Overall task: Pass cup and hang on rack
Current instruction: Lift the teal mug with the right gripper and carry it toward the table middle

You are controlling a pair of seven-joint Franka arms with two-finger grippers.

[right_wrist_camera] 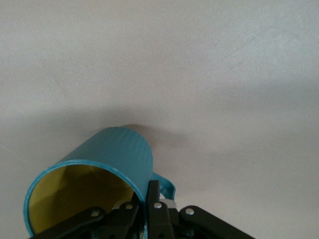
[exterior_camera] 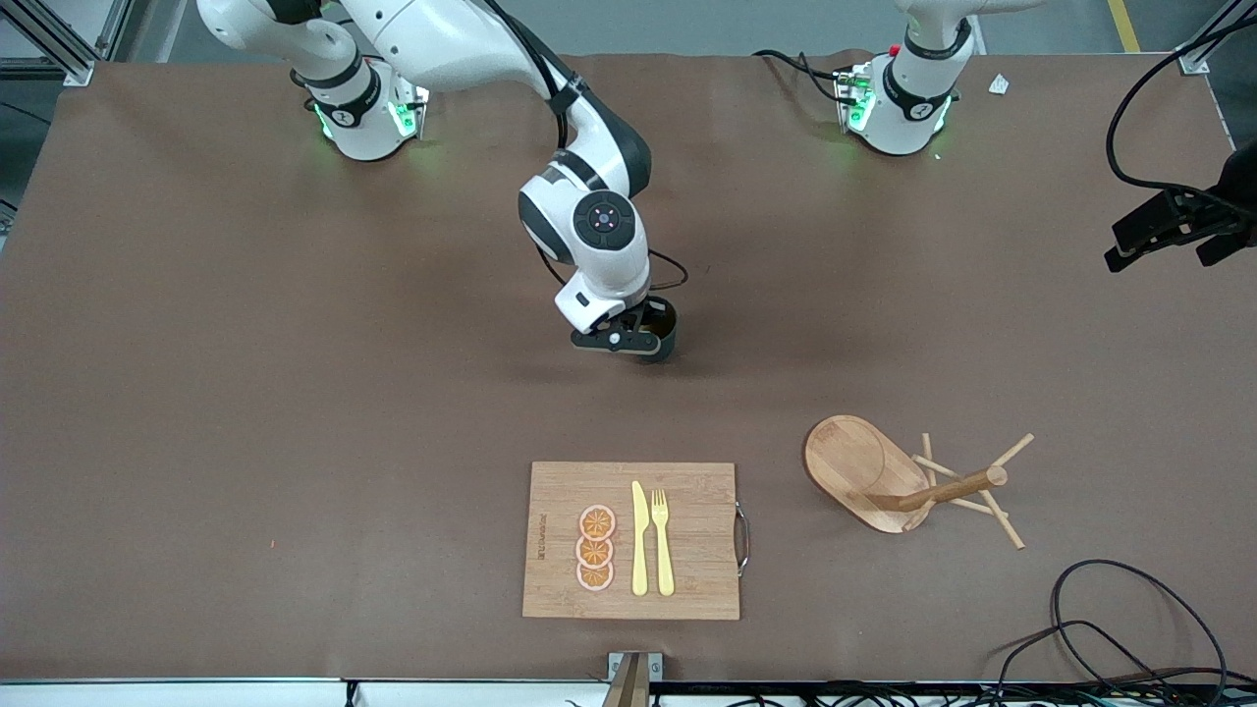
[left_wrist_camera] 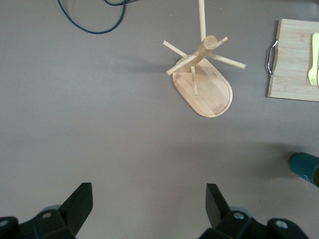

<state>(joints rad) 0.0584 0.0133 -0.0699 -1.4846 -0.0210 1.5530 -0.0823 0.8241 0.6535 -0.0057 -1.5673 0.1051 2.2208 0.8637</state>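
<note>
My right gripper [exterior_camera: 628,339] is pinched tight on the cup [exterior_camera: 660,332] rim over mid-tabletop [exterior_camera: 295,393], ready to pass, while my left gripper [left_wrist_camera: 149,209] waits wide open and empty well away from the rack [exterior_camera: 908,481], which stands nearer the camera.

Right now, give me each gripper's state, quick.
Left gripper: open, empty, up over the table's left-arm end.
Right gripper: shut on the teal cup's rim, mid-table.
</note>
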